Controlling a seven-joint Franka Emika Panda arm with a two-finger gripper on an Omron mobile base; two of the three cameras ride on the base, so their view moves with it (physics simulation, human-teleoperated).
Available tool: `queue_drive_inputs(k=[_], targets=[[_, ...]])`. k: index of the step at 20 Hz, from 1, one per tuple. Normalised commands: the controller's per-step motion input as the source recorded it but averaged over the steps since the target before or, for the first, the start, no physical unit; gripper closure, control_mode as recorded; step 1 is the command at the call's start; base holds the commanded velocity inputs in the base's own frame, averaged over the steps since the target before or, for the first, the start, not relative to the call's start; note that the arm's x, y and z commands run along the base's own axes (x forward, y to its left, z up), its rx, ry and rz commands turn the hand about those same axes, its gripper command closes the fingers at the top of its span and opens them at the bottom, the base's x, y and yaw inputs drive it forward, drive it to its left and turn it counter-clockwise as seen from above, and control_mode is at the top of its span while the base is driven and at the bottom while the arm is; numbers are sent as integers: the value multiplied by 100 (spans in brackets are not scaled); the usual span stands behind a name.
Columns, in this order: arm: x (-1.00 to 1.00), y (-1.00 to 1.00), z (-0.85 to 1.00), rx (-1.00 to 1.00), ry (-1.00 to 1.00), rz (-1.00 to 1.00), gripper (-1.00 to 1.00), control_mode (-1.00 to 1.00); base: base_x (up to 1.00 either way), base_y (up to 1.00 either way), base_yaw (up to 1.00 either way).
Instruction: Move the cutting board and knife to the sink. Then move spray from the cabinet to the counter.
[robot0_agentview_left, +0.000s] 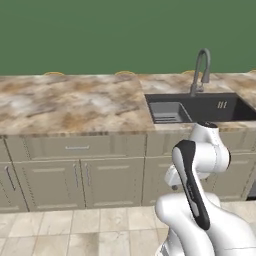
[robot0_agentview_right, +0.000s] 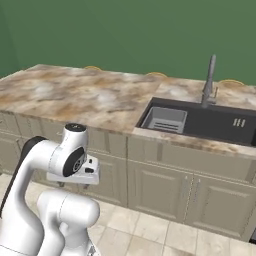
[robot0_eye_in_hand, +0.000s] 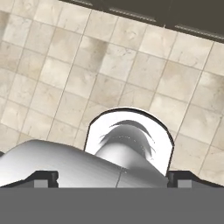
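Note:
The counter (robot0_agentview_left: 75, 102) (robot0_agentview_right: 75, 95) of beige-brown marbled stone runs across the view. Set into its right part is the sink (robot0_agentview_left: 210, 107) (robot0_agentview_right: 215, 125), a dark basin with a tall grey faucet (robot0_agentview_left: 201, 70) (robot0_agentview_right: 210, 80) and a light grey ribbed basket (robot0_agentview_left: 169, 112) (robot0_agentview_right: 165, 120) at its left end. My arm is folded low in front of the counter, with the hand pointing down at the floor. In the hand view my gripper (robot0_eye_in_hand: 113, 178) is open, its fingertips (robot0_eye_in_hand: 43, 177) far apart and nothing between them. The cutting board, knife and spray are out of view.
Low beige drawer and door cabinets (robot0_agentview_left: 75, 175) (robot0_agentview_right: 165, 190) stand under the counter. A beige tiled floor (robot0_agentview_left: 90, 230) (robot0_eye_in_hand: 109, 65) lies in front of them. A green wall (robot0_agentview_left: 100, 35) rises behind the counter.

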Motion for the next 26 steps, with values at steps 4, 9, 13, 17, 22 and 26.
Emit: queue_drive_inputs(k=[4, 9, 13, 17, 22, 26], targets=[[0, 0, 0, 0, 0, 0, -100, 100, -42, 100, 5], [0, 0, 0, 0, 0, 0, -100, 100, -23, 100, 32], [0, 0, 0, 0, 0, 0, -100, 100, -14, 100, 50], [0, 0, 0, 0, 0, 0, -100, 100, 0, 100, 54], [0, 0, 0, 0, 0, 0, -100, 100, 1, 100, 57], [0, 0, 0, 0, 0, 0, -100, 100, 30, 84, 58]])
